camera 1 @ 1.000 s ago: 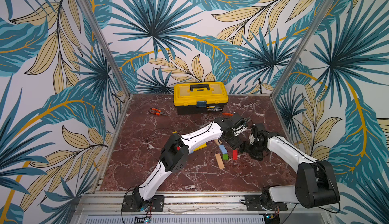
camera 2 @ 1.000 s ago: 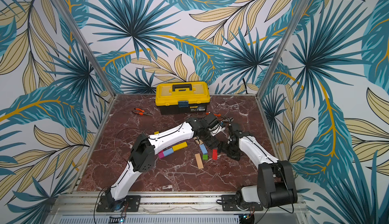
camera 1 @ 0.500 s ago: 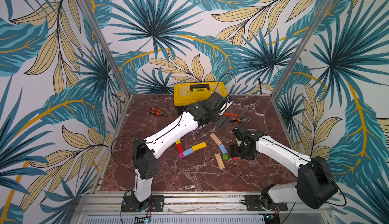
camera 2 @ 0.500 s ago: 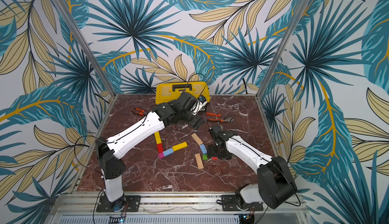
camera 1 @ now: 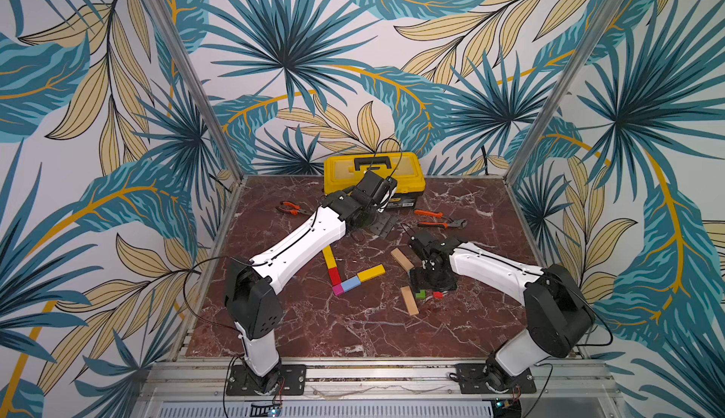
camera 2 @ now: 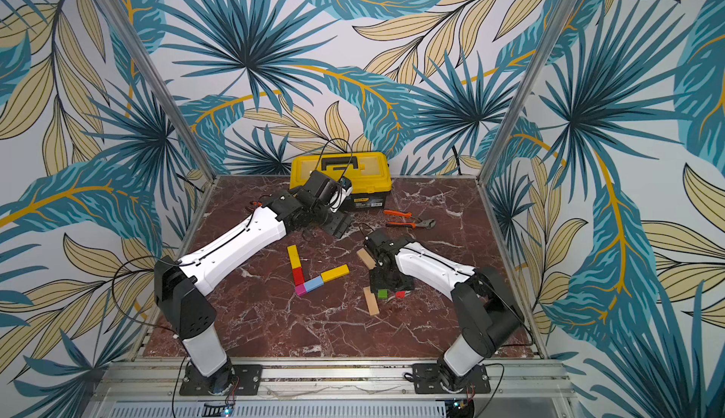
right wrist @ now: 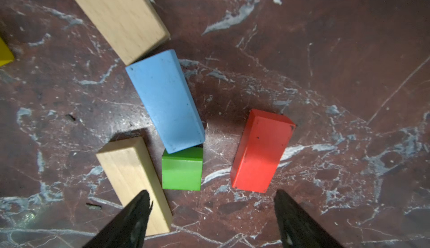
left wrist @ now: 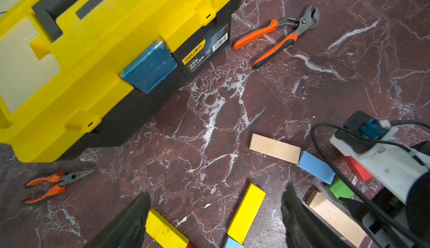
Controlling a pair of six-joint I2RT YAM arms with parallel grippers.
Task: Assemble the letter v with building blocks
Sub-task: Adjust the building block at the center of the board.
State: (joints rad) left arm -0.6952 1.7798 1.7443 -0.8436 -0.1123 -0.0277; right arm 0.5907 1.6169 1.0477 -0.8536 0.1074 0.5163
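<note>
- In both top views the blocks lie on the marble table (camera 1: 353, 329) in two groups. Five touch end to end in a bent line: a yellow bar (camera 1: 328, 257), a red block (camera 1: 334, 276), a pink cube (camera 1: 337, 289) at the corner, a blue block (camera 1: 351, 283) and a second yellow bar (camera 1: 370, 273).
- The other five lie loose near that line, under and around the right claw (camera 2: 391, 289). A tan bar (camera 2: 371, 301) shows just beside its fingers. The left claw (camera 1: 382, 225) hangs well apart from them, near the toolbox (camera 1: 374, 169).
- Left wrist view: the left claw's fingers (left wrist: 130, 223) are spread wide with nothing between them. The toolbox and the big pliers (left wrist: 279, 35) are in sight, and so are both groups of blocks.
- Right wrist view: the right claw is spread and empty. It hovers over the green cube (right wrist: 181, 170), which touches the loose blue block (right wrist: 165, 102) and sits just beside the tan bar. The loose red block (right wrist: 260, 151) lies apart from all three.
- My reading: the V has its corner and both arms begun, so the step in hand is picking a loose block to lengthen an arm.
- The next move calls for coming straight down around one block only. The loose red block has free sides. The green cube is crowded, so fingers closing on it could shove its neighbours.
</note>
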